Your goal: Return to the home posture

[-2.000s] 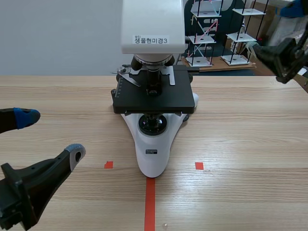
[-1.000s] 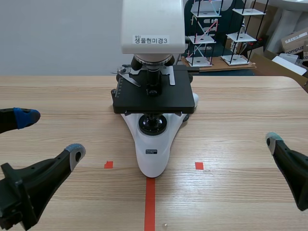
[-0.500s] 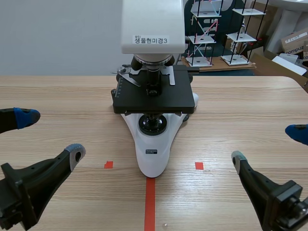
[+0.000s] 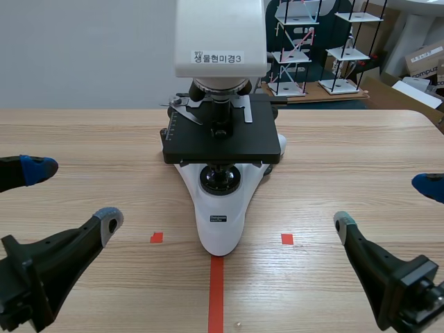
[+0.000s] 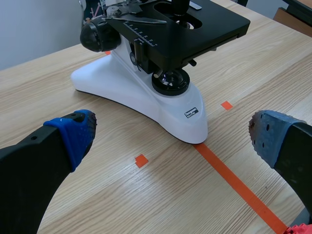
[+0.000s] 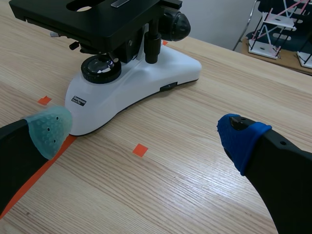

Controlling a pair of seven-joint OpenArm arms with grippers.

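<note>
A white microscope (image 4: 220,208) with a black stage (image 4: 222,142) stands in the middle of the wooden table (image 4: 333,146). My left gripper (image 4: 69,198) hangs low at the near left, open and empty. My right gripper (image 4: 385,205) hangs low at the near right, open too, with nothing between its fingers. In the left wrist view the microscope (image 5: 161,105) lies ahead of the open left gripper (image 5: 170,136). In the right wrist view the microscope (image 6: 126,90) lies ahead of the open right gripper (image 6: 144,131), nearer its grey-green pad (image 6: 48,130).
An orange-red tape line (image 4: 216,291) runs from the microscope's foot toward the near edge, with small tape squares (image 4: 157,237) on either side. Wire racks (image 4: 295,48) stand beyond the table's far edge, and cardboard boxes (image 4: 423,62) at the far right.
My right arm has come down from high at the far right to low at the near right, with its gripper open. The left arm and the microscope have kept still.
</note>
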